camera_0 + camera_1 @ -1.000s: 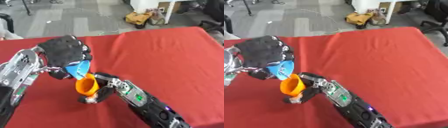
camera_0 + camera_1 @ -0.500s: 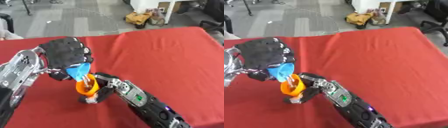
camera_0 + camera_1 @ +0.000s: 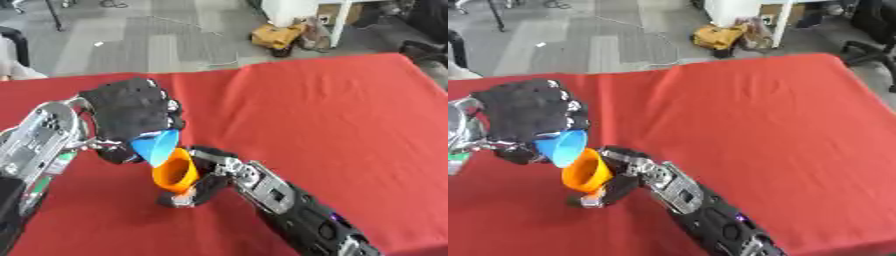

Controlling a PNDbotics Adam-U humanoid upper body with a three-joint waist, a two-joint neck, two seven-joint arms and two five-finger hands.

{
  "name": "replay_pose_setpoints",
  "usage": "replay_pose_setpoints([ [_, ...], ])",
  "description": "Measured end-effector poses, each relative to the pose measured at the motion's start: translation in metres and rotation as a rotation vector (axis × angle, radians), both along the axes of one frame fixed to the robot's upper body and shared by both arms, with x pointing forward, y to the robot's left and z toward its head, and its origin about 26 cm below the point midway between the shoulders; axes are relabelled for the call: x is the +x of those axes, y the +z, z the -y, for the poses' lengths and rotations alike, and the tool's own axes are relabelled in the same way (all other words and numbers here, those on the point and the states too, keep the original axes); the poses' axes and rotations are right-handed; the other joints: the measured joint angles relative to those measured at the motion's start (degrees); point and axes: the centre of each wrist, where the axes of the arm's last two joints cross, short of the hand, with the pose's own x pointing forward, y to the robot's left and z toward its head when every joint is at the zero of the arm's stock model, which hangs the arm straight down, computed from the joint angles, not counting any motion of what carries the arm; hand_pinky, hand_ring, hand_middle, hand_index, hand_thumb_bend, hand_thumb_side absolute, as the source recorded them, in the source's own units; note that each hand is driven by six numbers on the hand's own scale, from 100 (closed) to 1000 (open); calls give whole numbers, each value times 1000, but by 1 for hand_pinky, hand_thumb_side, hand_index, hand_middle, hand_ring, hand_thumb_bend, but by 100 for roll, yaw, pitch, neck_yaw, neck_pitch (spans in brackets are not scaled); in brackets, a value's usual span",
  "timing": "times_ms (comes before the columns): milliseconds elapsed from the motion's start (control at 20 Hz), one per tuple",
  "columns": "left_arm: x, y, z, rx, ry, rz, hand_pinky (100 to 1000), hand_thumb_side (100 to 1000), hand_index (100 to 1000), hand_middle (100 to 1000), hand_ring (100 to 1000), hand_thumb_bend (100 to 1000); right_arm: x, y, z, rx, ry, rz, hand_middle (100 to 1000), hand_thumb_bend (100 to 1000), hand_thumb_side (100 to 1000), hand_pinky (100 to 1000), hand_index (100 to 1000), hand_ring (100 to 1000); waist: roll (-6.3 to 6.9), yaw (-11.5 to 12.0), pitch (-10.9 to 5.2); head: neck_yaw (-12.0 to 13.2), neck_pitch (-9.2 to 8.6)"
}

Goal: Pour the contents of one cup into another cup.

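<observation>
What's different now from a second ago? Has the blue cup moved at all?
Only slightly. The left hand still holds the blue cup tipped, with its mouth right at the rim of the orange cup. A second ago it was held at the same height, already at that rim. The right hand stays wrapped round the orange cup at the same spot above the red table.

No lettering, label, brand, number or sign can be read anywhere in either view, on the cups or elsewhere.

Tipped cup (image 3: 156,146) — in left hand (image 3: 131,112) — above-left of right hand's (image 3: 203,176) cup (image 3: 175,172).
</observation>
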Motion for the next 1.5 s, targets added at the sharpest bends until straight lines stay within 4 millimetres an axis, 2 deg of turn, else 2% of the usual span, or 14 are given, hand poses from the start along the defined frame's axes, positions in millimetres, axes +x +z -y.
replay_pose_setpoints([
  [150, 0, 0, 0, 6, 1, 5, 459, 100, 661, 354, 328, 581, 0, 0, 0, 0, -1, 0, 450, 361, 100, 572, 640, 471, 5, 2, 0, -2, 0],
  [200, -1, 1, 0, 7, 1, 9, 461, 100, 661, 354, 328, 529, 0, 0, 0, 0, -1, -1, 450, 358, 100, 572, 640, 470, 9, 2, 0, -3, 0],
  [250, -1, 2, -1, 7, 2, 14, 464, 100, 662, 355, 329, 581, 0, -1, 0, -1, -2, -2, 450, 361, 100, 572, 640, 471, 13, 2, -1, -4, 0],
  [800, -10, 20, -9, -13, 14, 78, 469, 100, 663, 357, 332, 574, 1, -4, 3, 1, -13, -10, 450, 362, 100, 573, 641, 470, 17, 5, -22, -21, -1],
  [1200, -4, 0, 1, 98, -12, -2, 472, 100, 665, 364, 341, 567, 1, -5, 4, -2, -15, -16, 450, 361, 100, 573, 640, 470, 29, -16, -22, -19, -1],
  [1500, -1, -2, 1, 113, -13, -26, 474, 100, 666, 367, 344, 568, 1, -6, 4, -2, -17, -18, 450, 361, 100, 573, 640, 470, 32, -24, -22, -19, -1],
])
